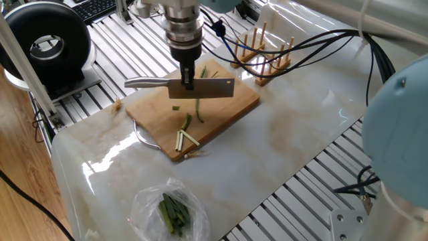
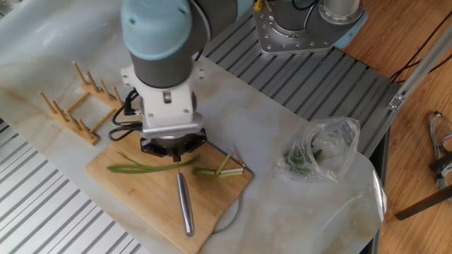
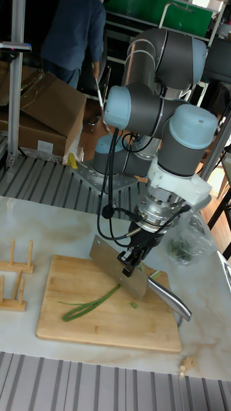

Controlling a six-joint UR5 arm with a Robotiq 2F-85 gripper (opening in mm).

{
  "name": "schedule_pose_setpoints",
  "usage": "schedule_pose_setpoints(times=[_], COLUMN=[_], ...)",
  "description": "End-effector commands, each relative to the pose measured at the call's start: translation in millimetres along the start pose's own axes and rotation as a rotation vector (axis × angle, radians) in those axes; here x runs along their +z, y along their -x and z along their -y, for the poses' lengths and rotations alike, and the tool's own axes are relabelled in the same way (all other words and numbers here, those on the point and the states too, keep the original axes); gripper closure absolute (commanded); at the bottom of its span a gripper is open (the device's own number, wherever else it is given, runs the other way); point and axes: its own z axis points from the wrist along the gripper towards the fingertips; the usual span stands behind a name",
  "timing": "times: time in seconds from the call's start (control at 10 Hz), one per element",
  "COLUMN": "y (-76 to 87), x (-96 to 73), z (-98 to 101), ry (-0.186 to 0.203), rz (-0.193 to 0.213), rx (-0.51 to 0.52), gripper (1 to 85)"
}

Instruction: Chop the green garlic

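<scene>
The green garlic stalk (image 1: pixel 198 109) (image 2: pixel 143 168) (image 3: pixel 90 304) lies on the wooden cutting board (image 1: pixel 231 106) (image 2: pixel 123 190) (image 3: pixel 64 327). Its pale cut sticks (image 1: pixel 184 138) (image 2: pixel 223 169) rest near the board's edge, and a small green piece (image 1: pixel 176 108) (image 3: pixel 133 305) lies apart. My gripper (image 1: pixel 188 82) (image 3: pixel 131 263) is shut on a steel cleaver (image 1: pixel 212 88) (image 3: pixel 114 264) by the spine. The blade hangs across the stalk just above the board, with the handle (image 2: pixel 185 212) sticking out sideways. In the other fixed view the wrist hides the blade.
A clear plastic bag of dark green leaves (image 1: pixel 174 213) (image 2: pixel 319 152) lies on the marble top beside the board. A wooden peg rack (image 1: pixel 264 52) (image 2: pixel 73 106) (image 3: pixel 11 275) stands beyond the board. A black round device (image 1: pixel 47 47) sits at the table's far corner.
</scene>
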Motion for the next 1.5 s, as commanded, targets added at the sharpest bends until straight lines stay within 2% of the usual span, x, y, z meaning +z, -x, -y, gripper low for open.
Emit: schedule_pose_setpoints(times=[0.0, 0.2, 0.4, 0.5, 0.7, 0.9, 1.0, 1.4], y=[-9.7, -15.1, -13.8, -12.5, -17.3, -17.8, -17.7, -17.3], x=[8.7, 10.1, 14.3, 17.6, 20.0, 22.6, 23.6, 22.7], z=[7.7, 7.2, 4.4, 6.1, 8.3, 3.3, 3.5, 6.5], ry=[0.033, 0.037, 0.053, 0.05, 0.041, 0.049, 0.041, 0.032], rz=[0.045, 0.028, 0.042, 0.046, 0.027, 0.022, 0.019, 0.023], rx=[0.025, 0.03, 0.016, 0.01, 0.005, -0.004, -0.004, 0.007], gripper=[84.3, 84.3, 84.3, 84.3, 84.3, 84.3, 84.3, 84.3])
